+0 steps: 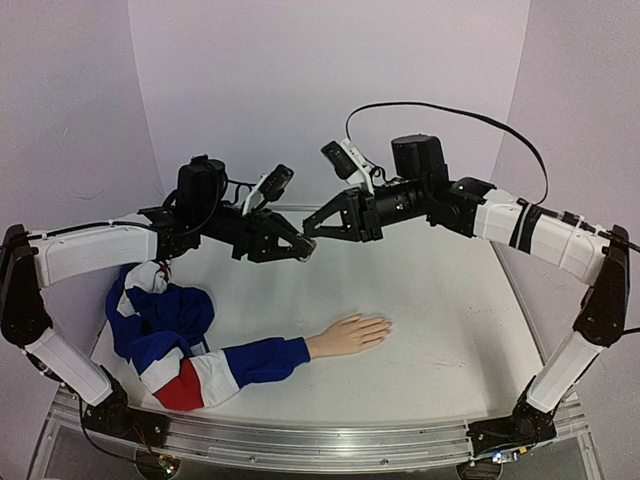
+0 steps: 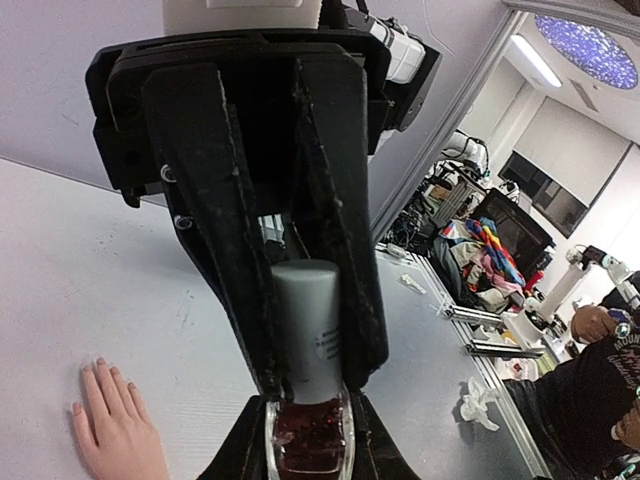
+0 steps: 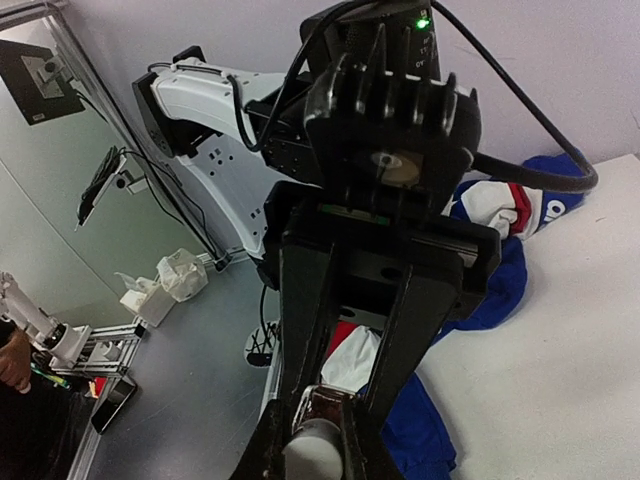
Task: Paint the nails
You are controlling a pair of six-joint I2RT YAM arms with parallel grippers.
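Observation:
The peach mannequin hand (image 1: 350, 334) lies palm down on the white table, fingers pointing right, and its tiny pale nails (image 1: 384, 323) are bare. It also shows in the left wrist view (image 2: 118, 430). Its blue, white and red sleeve (image 1: 200, 355) trails to the left. Above the table, my left gripper (image 1: 298, 250) is shut on the dark red glass polish bottle (image 2: 308, 440). My right gripper (image 1: 313, 228) meets it head-on, shut on the bottle's pale grey cap (image 2: 308, 330). The cap shows between my right fingers in the right wrist view (image 3: 315, 455). No brush is visible.
The sleeve bunches in a heap at the table's left (image 1: 150, 310) and shows behind the left arm (image 3: 500, 270). The table's metal front rail (image 1: 320, 440) runs along the near edge. White walls close the back and sides.

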